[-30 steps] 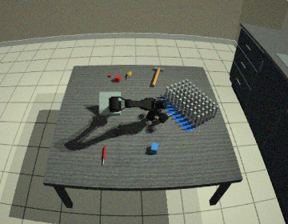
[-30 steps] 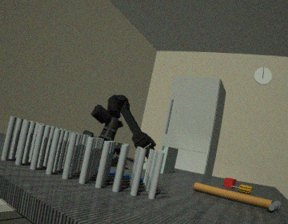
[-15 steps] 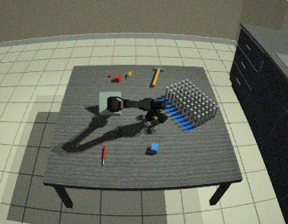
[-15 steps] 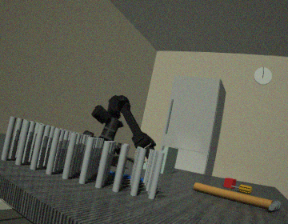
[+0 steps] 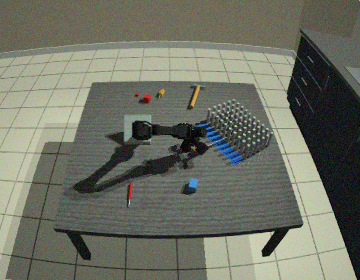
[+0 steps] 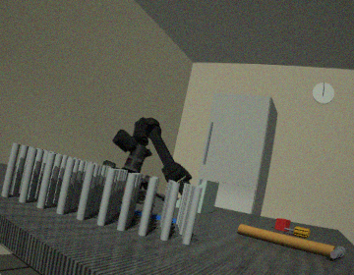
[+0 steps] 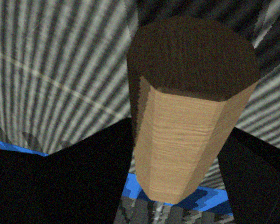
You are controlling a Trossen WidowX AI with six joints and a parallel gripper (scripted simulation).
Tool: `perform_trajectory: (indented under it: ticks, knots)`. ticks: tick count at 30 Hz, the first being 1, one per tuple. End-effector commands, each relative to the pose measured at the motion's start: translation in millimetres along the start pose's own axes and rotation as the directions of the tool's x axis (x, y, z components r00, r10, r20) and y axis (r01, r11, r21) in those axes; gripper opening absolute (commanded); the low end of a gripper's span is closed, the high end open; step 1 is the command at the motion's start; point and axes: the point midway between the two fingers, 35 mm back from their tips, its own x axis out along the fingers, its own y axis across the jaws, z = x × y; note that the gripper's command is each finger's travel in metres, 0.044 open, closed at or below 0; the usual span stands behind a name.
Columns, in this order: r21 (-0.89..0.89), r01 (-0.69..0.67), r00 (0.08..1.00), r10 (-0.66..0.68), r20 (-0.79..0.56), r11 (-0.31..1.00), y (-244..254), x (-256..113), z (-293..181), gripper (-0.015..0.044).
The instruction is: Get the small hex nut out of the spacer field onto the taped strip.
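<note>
The grey metal spacers [image 5: 238,125] [image 6: 109,196] stand in a dense block at the right of the table in the top view. The blue taped strip [image 5: 224,148] [image 6: 155,217] [image 7: 17,148] runs along their side facing the arm. My gripper [image 5: 195,147] [image 7: 175,129] is shut on a wooden handle [image 7: 180,127], which sticks up toward the wrist camera. The gripper is low beside the near end of the strip. The tool's far end is hidden below the handle. Spacers partly hide the hand in the exterior view. I cannot make out the hex nut.
A hammer [image 5: 194,97] [image 6: 288,239] lies behind the arm. A red block [image 5: 147,98] [image 6: 282,224] and a small yellow item [image 5: 161,93] [image 6: 302,232] are at the back. A blue block [image 5: 193,184] and a thin red tool [image 5: 130,192] lie toward the front.
</note>
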Motion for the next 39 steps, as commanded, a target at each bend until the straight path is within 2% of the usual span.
perform_trajectory:
  ticks: [1, 39]
  knots:
    - [-0.005, 0.003, 1.000, -0.003, -0.006, 1.000, -0.8, -1.6, 1.5, 0.0000]
    - [-0.005, 0.004, 1.000, -0.004, -0.005, 1.000, -0.7, -11.3, 19.1, 0.0000]
